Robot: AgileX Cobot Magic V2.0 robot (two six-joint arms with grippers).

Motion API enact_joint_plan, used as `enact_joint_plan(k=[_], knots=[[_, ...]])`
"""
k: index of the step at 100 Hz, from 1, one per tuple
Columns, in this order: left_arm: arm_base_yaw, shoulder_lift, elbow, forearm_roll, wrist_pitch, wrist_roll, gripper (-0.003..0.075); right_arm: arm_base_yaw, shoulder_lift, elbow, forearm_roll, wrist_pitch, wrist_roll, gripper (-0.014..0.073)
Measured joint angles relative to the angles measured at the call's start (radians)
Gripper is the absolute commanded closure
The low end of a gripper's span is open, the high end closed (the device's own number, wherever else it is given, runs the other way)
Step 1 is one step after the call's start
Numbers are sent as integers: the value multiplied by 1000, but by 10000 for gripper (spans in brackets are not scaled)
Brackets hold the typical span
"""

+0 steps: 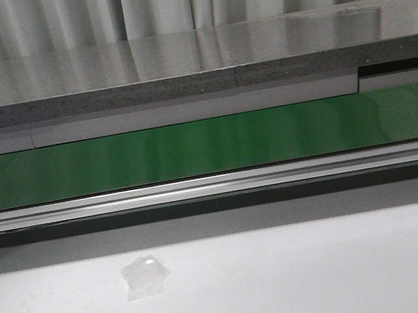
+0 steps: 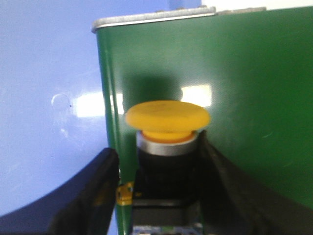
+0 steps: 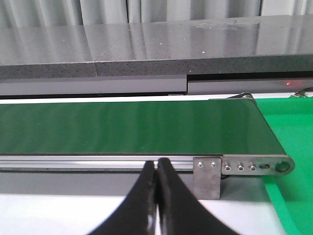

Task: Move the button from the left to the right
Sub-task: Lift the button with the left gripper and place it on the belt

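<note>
The button (image 2: pixel 167 116) has a yellow-orange disc head, a silver collar and a dark blocky body. It shows only in the left wrist view, standing upright on the green conveyor belt (image 2: pixel 254 88) near one short end. My left gripper (image 2: pixel 156 159) is open around it. One finger (image 2: pixel 220 186) lies against the body, and the other finger (image 2: pixel 95 191) stands apart with a strip of belt showing between. My right gripper (image 3: pixel 156 164) is shut and empty, in front of the belt's aluminium side rail. Neither gripper nor the button shows in the front view.
The green belt (image 1: pixel 207 145) runs across the front view with an aluminium rail (image 1: pixel 213 186) below it and a grey stone counter (image 1: pixel 182 82) behind. The belt's end bracket (image 3: pixel 210 176) and a bright green surface (image 3: pixel 293 196) lie beside my right gripper. Tape patches (image 1: pixel 144 276) lie on the white table.
</note>
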Motion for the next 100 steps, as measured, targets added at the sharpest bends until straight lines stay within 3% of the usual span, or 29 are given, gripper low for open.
enact_joint_plan(k=[9,16,60,100], knots=[[0,0,0,-10,4,10,144,0,0,0,0,0,0,666],[0,0,0,-23,4,12,103,0,0,0,0,0,0,666],[0,-12,-65,-97,37,22,99,0,0,0,0,0,0,666],[0,-228,-17,-253,-60,128,99,0,0,0,0,0,0,666]])
